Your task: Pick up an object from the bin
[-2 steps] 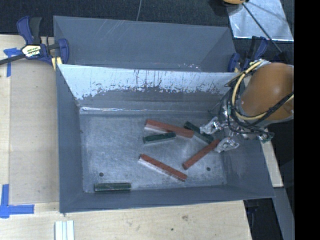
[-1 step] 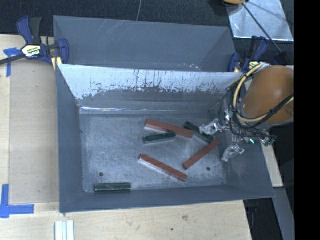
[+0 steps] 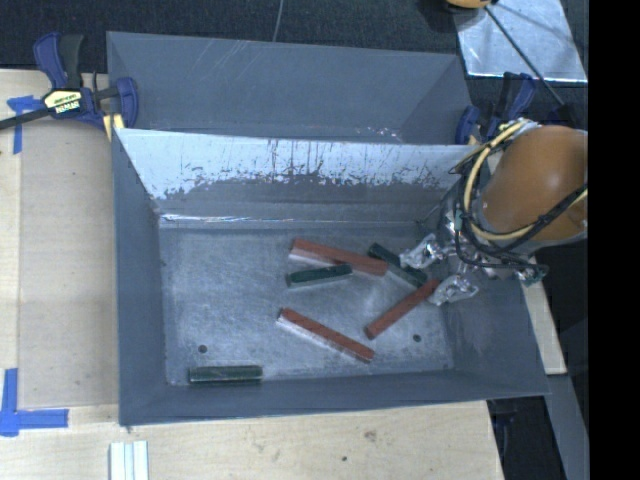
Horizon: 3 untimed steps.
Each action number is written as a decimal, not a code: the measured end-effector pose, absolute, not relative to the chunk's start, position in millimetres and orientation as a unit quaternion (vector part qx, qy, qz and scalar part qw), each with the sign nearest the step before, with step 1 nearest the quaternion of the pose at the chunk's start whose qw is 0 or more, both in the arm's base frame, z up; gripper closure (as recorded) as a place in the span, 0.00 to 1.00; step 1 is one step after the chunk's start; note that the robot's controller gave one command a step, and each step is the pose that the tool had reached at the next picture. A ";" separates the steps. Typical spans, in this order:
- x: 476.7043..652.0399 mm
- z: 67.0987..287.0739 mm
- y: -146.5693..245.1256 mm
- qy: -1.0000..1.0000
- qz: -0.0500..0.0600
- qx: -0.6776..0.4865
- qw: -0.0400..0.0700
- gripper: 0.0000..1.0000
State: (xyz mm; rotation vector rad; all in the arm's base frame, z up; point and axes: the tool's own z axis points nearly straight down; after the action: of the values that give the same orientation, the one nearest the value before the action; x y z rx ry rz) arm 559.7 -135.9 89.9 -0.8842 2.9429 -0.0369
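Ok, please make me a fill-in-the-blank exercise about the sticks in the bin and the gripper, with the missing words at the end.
1. The gripper is at the view's ____ side of the bin.
2. The lone stick by the front wall is dark ____.
3. Of red and green, the tilted stick nearest the gripper is ____.
Missing words: right; green; red.

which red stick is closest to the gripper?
The slanted red stick at the right, its upper end by the gripper. The upper red stick and lower red stick lie further left.
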 end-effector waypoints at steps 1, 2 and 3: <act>552.9 85.4 -141.5 0.958 -0.012 -0.286 0.021 0.00; 559.5 89.8 -136.0 0.957 -0.012 -0.288 0.034 1.00; 552.8 85.2 -141.5 0.958 -0.012 -0.286 0.021 0.00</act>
State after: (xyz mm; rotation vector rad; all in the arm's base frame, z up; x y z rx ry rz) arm 552.8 -141.5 85.2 -0.8876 2.9695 -0.0361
